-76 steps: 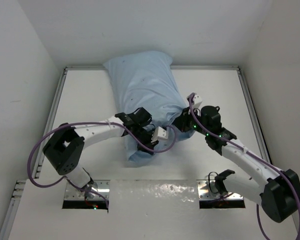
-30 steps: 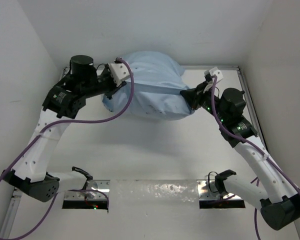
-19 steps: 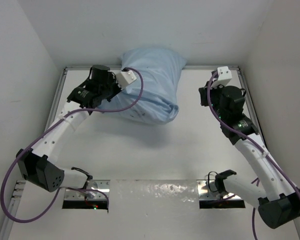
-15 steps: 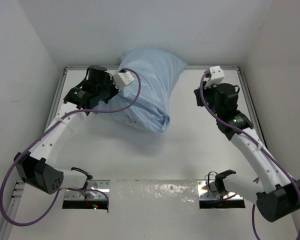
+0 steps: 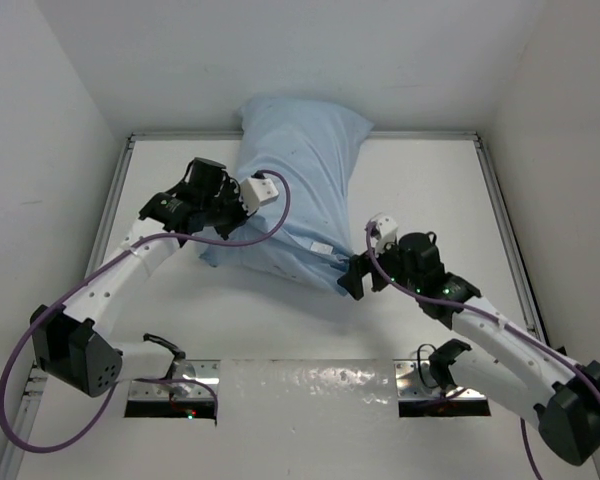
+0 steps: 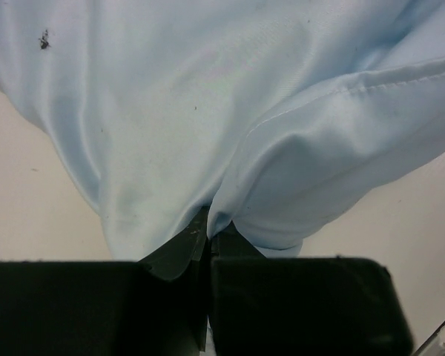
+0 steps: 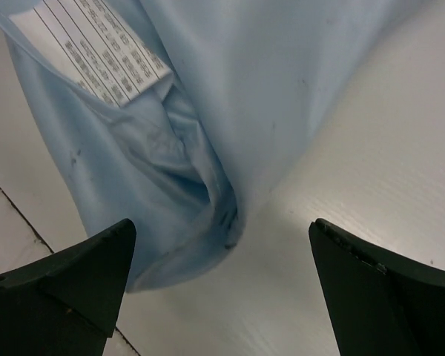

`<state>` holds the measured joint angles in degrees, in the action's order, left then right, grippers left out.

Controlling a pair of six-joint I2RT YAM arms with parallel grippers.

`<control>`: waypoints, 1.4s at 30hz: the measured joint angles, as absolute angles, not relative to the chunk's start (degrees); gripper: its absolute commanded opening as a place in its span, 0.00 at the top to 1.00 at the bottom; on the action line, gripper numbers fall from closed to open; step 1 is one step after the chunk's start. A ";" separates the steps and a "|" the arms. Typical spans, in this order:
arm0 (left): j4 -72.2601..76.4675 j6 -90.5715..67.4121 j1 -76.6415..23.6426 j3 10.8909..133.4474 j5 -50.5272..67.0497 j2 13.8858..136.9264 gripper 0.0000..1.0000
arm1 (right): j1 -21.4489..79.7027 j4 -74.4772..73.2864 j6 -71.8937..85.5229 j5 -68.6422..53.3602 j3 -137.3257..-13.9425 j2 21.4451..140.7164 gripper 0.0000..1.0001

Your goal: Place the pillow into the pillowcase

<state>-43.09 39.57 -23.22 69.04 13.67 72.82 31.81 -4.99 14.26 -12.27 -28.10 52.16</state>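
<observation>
Blue pillowcase [image 5: 302, 175] between left fingers [image 6: 179, 254]

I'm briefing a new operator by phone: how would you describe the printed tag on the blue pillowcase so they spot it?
On the white table, find the plump light blue fabric pillowcase between the two arms. At its near corner, ahead of the open right gripper, lies a white rectangular label. It alone carries rows of dark print; the cloth around it is blue.
</observation>
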 measured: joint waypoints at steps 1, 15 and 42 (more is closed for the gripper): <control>-43.05 39.55 -23.22 68.86 13.67 72.97 1.00 | 31.81 -4.99 15.20 -11.99 -26.59 50.43 0.01; -42.85 36.77 -25.47 70.04 15.25 74.04 1.00 | 31.97 14.61 29.23 -14.46 -19.40 63.68 0.98; -43.68 33.93 -21.10 79.02 -0.51 81.36 0.36 | 32.56 2.50 23.11 -0.40 -39.66 58.26 1.00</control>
